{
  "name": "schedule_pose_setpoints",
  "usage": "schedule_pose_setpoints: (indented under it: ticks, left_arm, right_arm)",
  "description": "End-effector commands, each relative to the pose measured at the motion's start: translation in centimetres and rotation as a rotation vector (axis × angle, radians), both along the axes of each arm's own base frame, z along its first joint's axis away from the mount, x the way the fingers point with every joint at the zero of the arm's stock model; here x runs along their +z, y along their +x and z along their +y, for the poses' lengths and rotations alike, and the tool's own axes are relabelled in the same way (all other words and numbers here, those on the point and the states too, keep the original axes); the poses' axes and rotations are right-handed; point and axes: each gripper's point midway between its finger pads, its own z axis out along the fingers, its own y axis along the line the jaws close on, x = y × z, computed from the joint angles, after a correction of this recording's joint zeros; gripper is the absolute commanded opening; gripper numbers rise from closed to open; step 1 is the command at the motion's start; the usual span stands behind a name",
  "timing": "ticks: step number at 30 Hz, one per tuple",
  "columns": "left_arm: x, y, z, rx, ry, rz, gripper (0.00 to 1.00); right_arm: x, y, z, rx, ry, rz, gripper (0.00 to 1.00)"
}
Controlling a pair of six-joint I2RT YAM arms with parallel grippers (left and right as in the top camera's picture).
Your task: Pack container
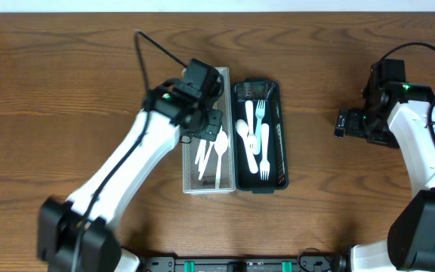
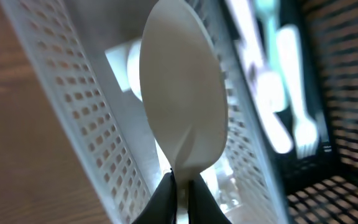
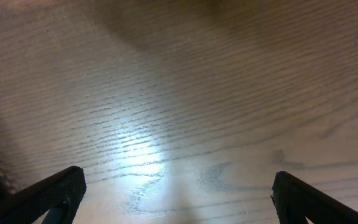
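My left gripper (image 1: 211,130) is shut on a white plastic spoon (image 2: 182,112) and holds it over the white perforated basket (image 1: 192,177). The spoon is hidden under the gripper in the overhead view (image 1: 221,143), over other white cutlery in that basket. The black basket (image 1: 273,181) beside it on the right holds several white forks and spoons (image 1: 254,137). My right gripper (image 3: 179,199) is open and empty over bare wood, far right of the baskets; it also shows in the overhead view (image 1: 343,122).
The two baskets stand side by side at the table's centre. A black cable (image 1: 157,47) runs from the left arm toward the table's back edge. The wooden table (image 1: 66,98) spreads round them.
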Motion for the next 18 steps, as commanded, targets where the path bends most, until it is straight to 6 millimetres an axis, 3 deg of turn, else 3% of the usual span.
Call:
schedule_pose_setpoints:
  ticks: [1,2,4,5,8,11,15,18]
  left_arm:
    - [-2.9,-0.3,0.3,0.024,0.04,0.077,0.07]
    - [-3.3,-0.2,0.3,0.024,0.043,0.084,0.24]
    - [-3.9,-0.2,0.3,0.024,0.052,0.1,0.8]
    - [-4.1,-0.2,0.3,0.024,0.055,0.104,0.97]
    - [-4.1,0.3,0.1,0.02,0.046,0.084,0.98]
    - [-2.3,1.7,-0.3,-0.015,0.034,-0.005,0.98]
    - [3.1,5.1,1.9,0.019,0.133,-0.254,0.98]
    - [8.2,7.8,4.9,0.144,0.172,-0.464,0.98]
  right_arm:
    - [0.1,-0.1,-0.2,-0.018,0.002,-0.005,0.99]
    - [0.1,-0.1,-0.2,-0.018,0.002,-0.005,0.99]
    - [0.1,-0.1,-0.2,-0.018,0.002,-0.006,0.99]
    - [0.1,-0.1,-0.2,-0.018,0.002,-0.006,0.99]
    - [0.2,-0.1,-0.2,-0.018,0.002,-0.006,0.99]
    - [0.2,0.1,-0.2,-0.018,0.001,-0.013,0.99]
    - [1.6,1.7,-0.4,-0.018,-0.006,-0.084,0.99]
    - [4.1,5.6,-0.7,-0.014,-0.02,-0.246,0.99]
